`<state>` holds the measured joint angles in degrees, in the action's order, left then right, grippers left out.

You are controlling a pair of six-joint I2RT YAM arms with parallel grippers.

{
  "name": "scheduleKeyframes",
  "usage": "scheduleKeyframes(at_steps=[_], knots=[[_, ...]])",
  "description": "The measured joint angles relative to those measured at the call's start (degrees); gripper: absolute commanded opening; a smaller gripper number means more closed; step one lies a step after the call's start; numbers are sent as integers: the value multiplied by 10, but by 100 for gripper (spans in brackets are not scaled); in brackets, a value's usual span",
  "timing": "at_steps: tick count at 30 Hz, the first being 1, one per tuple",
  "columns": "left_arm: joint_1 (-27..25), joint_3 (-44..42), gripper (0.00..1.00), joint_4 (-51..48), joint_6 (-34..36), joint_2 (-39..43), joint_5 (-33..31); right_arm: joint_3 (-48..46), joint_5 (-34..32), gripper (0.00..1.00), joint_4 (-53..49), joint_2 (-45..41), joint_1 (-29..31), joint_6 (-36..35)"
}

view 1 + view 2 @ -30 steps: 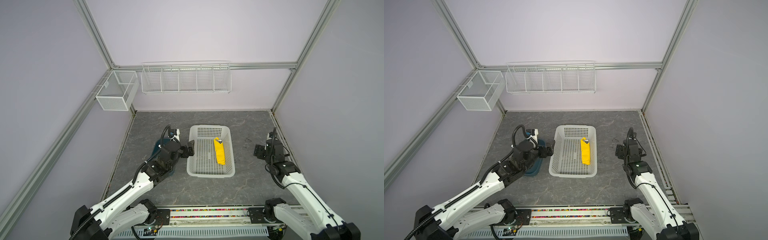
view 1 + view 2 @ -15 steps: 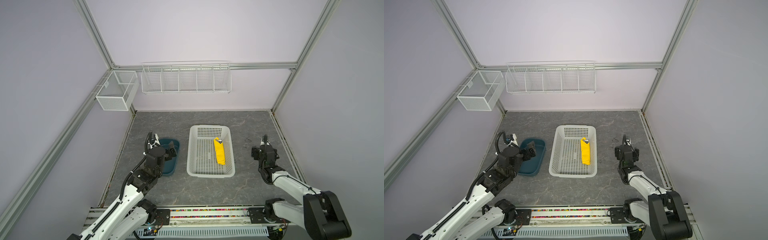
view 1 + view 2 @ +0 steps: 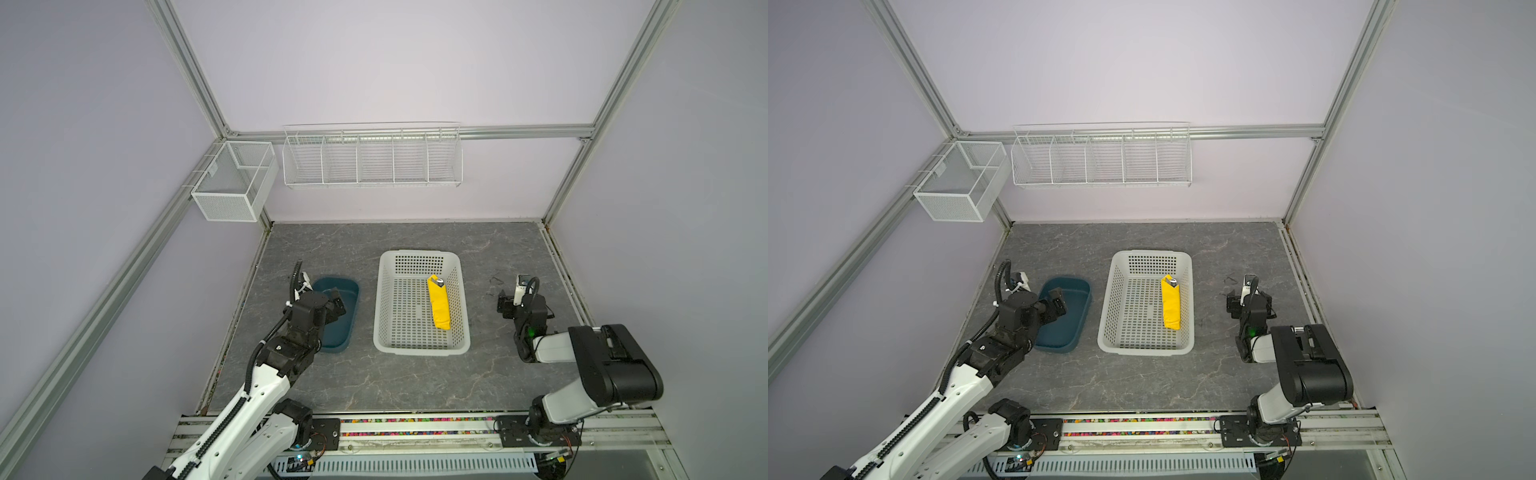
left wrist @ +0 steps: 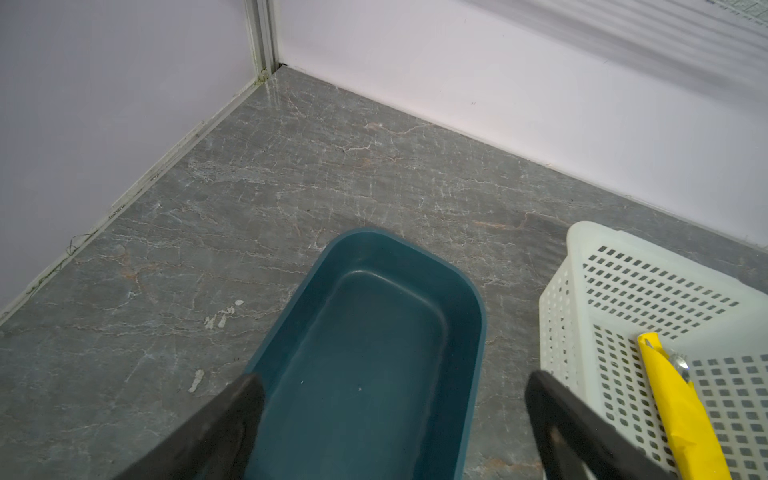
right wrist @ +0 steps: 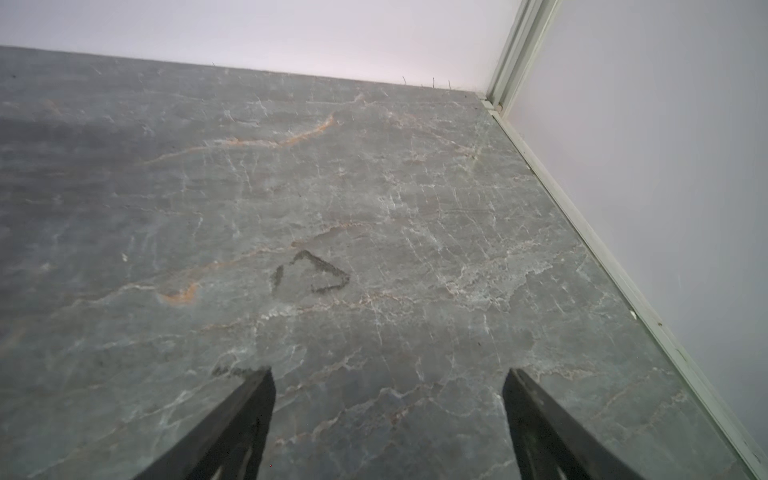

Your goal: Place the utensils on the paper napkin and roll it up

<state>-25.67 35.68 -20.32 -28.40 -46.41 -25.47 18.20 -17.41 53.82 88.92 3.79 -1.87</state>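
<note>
My left claw point(image 4: 392, 376) is wide over the tray point(image 4: 478, 316). My right claw point(image 5: 389, 370) is wide over the bench point(image 5: 374, 187). The napkin point(image 3: 439, 305) lies in the basket point(image 3: 419, 350).

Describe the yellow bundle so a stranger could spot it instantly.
On the grey tabletop, find the white perforated basket in the middle. The napkin bundle lies inside, near its right wall. It's the only bright yellow thing, with silver metal peeking from its far end.

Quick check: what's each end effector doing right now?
Left end effector: open, holding nothing, over the teal tray.
Right end effector: open, holding nothing, over bare table.
</note>
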Motion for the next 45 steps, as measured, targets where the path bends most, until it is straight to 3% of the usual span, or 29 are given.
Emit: scheduleKeyframes(at_steps=[3,10,13,21,27,35,45], knots=[[43,0,99,8,2,-5,12,20,4,89,-7,-2,-10,6],[226,-6,99,70,18,-59,28,22,4,89,-17,-2,-14,12],[259,-16,99,107,35,-75,12,22,4,89,-18,-2,-14,12],[266,-72,99,265,110,-158,-26,22,4,89,-19,-2,-14,14],[265,-109,99,364,142,-252,19,22,4,89,-19,-2,-14,14],[265,-123,99,518,172,-295,62,22,4,89,-19,-2,-14,14],[265,-163,99,713,214,-411,150,22,4,89,-19,-2,-14,14]])
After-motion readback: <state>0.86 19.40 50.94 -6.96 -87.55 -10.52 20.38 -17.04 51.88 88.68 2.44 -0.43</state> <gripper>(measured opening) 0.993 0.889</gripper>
